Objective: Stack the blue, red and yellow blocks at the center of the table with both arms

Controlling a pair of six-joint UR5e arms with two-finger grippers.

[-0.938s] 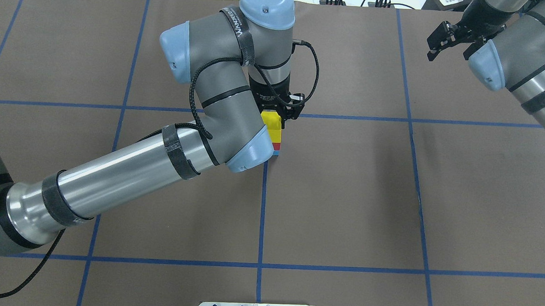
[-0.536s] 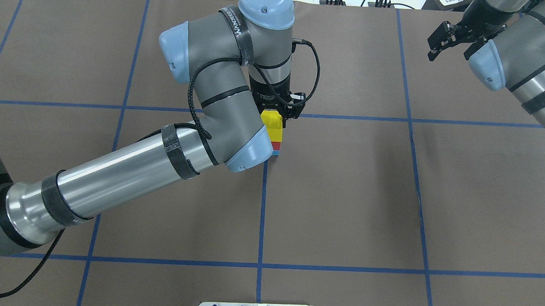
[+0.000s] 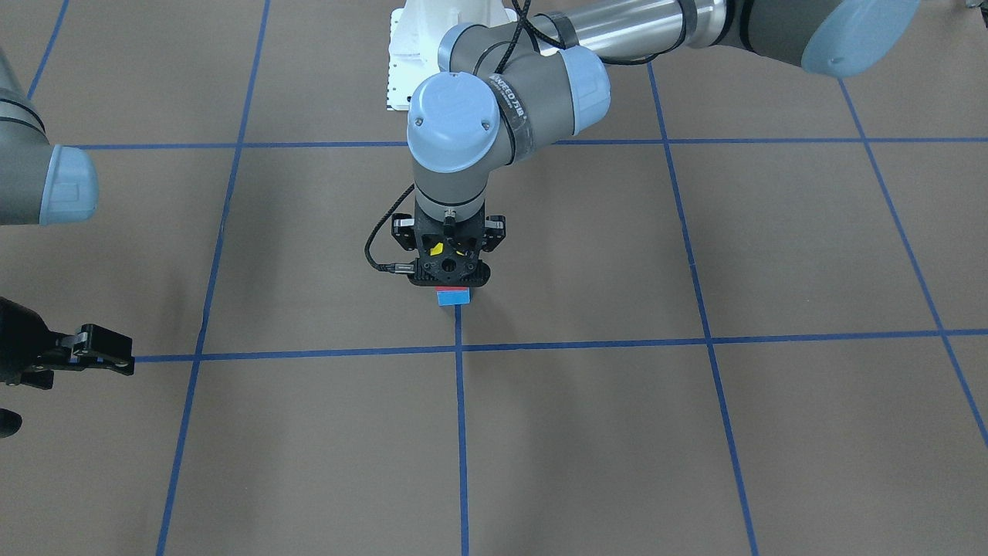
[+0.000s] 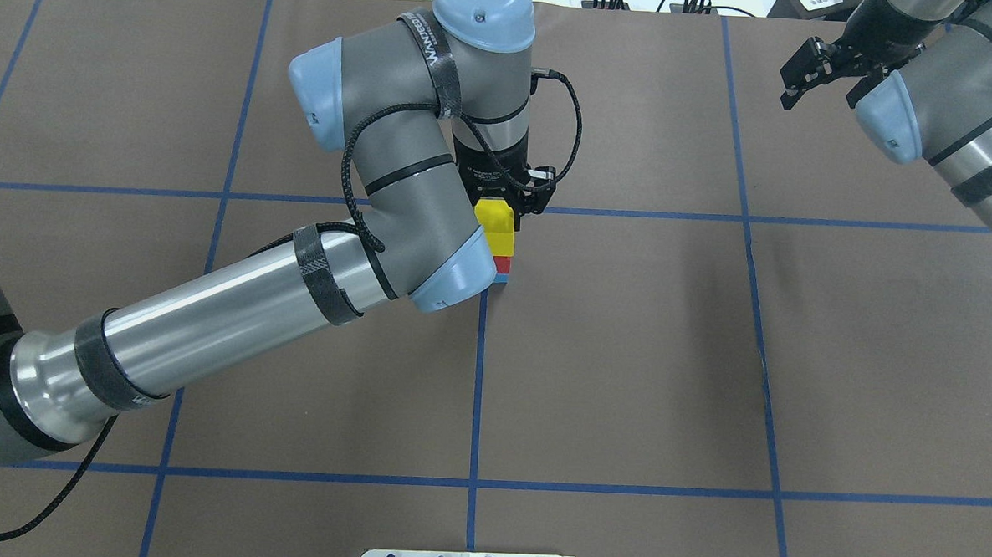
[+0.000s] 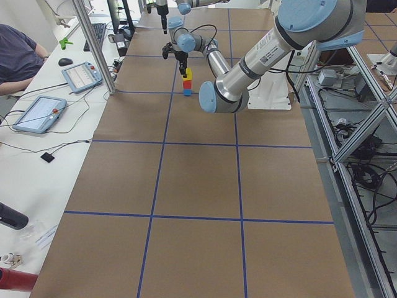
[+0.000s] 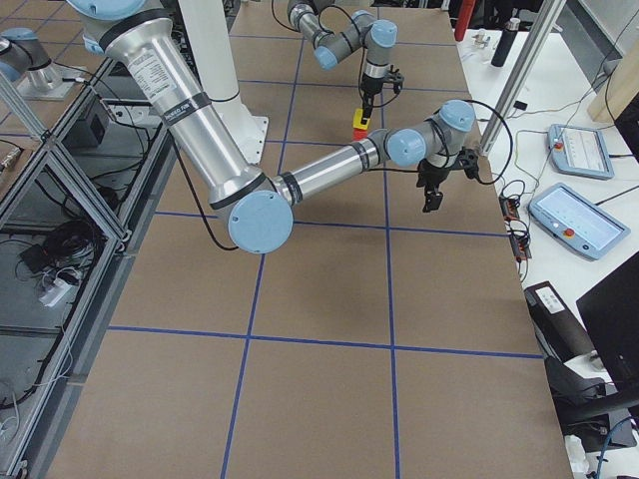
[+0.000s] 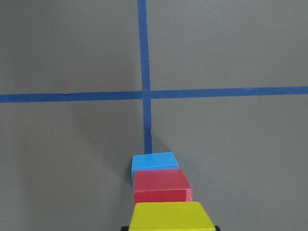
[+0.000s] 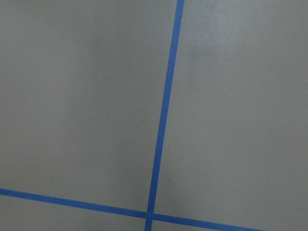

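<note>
Not shifted since the earlier overhead pictures: right gripper [image 4: 821, 71] and left gripper; stack as before. At mid-table, on brown table cover [image 4: 626, 359]: blue block [image 7: 154, 161] at the bottom, red block [image 7: 161, 186] on it, yellow block [image 4: 495, 224] on top, all three upright and roughly in line. Stands on one blue tape line, near a tape crossing [image 7: 144, 94]. Directly over the stack, left gripper [image 4: 501, 203], pointing straight down, closed in flush against two opposite sides of yellow block; looks clenched on it. Black cable [image 4: 571, 123] looping from the wrist round to the gripper body. Well apart, toward the far right corner in the overhead view, right gripper with jaws spread, holding nothing, hanging above bare cover. Under its wrist camera only cover and another crossing of blue lines [image 8: 149, 214].
</note>
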